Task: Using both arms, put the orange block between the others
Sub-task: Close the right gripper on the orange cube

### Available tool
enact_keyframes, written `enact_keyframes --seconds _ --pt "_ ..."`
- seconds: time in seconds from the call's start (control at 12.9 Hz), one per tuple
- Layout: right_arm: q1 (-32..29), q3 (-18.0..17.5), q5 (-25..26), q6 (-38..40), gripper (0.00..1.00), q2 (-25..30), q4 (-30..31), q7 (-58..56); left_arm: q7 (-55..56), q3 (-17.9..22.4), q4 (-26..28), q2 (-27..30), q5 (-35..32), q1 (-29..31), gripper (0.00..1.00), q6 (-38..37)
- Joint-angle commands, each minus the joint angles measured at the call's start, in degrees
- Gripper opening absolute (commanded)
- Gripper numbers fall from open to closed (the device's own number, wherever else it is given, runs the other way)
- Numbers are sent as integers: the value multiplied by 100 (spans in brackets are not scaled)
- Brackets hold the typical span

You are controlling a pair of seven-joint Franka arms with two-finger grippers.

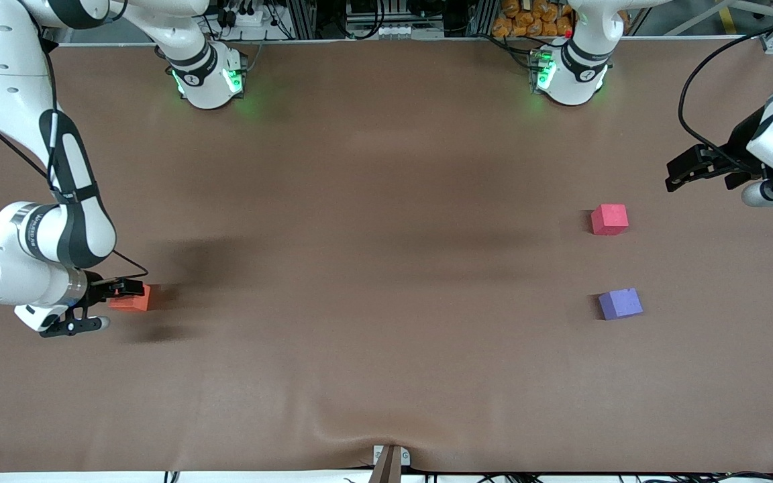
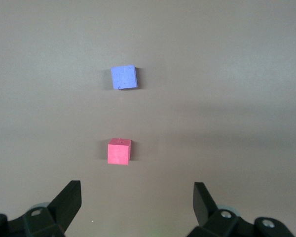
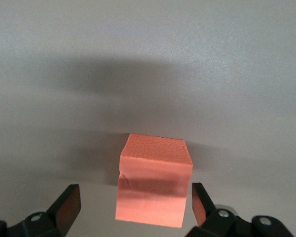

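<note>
front: high, faces robots | wrist views: look down past tools | shared: red-pink cube (image 1: 609, 219), front and left wrist

Brown table cover (image 1: 386, 268), cluttered cabling (image 1: 373, 20) above

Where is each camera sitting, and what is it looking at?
Front view: high up across the table, facing both arms and their green-lit bases; it sees the orange block, red-pink cube and purple-blue cube.
Left wrist view: on the left arm, looking past the open left pincer at both cubes.
Right wrist view: on the right arm, looking past the open right pincer, low around the orange block.
Shared: the front and left wrist views both show both cubes.
</note>
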State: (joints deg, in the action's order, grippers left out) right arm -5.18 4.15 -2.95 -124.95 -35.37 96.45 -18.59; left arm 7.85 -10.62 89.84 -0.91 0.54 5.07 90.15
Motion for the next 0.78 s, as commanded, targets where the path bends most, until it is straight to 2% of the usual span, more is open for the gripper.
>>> enact_keyframes --seconds 0.0,0.31,0.39,0.47,0.54,0.62,0.7 --pt "-132 -46 67 -205 100 -215 -101 -31 -64 -2 34 205 -1 29 100 -50" --pt "-238 -46 5 -232 100 -312 -74 -31 -55 -2 17 223 -1 38 100 -217" --pt "-229 -54 -21 -249 95 -339 -91 -22 -55 7 -1 223 43 38 100 -209" --pt "-229 -55 -30 -241 42 -356 -92 47 -64 -2 -1 214 61 38 100 -200" --pt "-229 -55 -30 -241 14 -356 -92 187 -64 -11 -1 197 69 3 100 -174" --pt "-220 -55 -30 -241 0 -356 -100 258 -64 -19 16 188 52 -23 100 -173" --pt "-194 -55 -21 -232 0 -348 -118 259 -73 -98 34 205 61 -6 100 -182"
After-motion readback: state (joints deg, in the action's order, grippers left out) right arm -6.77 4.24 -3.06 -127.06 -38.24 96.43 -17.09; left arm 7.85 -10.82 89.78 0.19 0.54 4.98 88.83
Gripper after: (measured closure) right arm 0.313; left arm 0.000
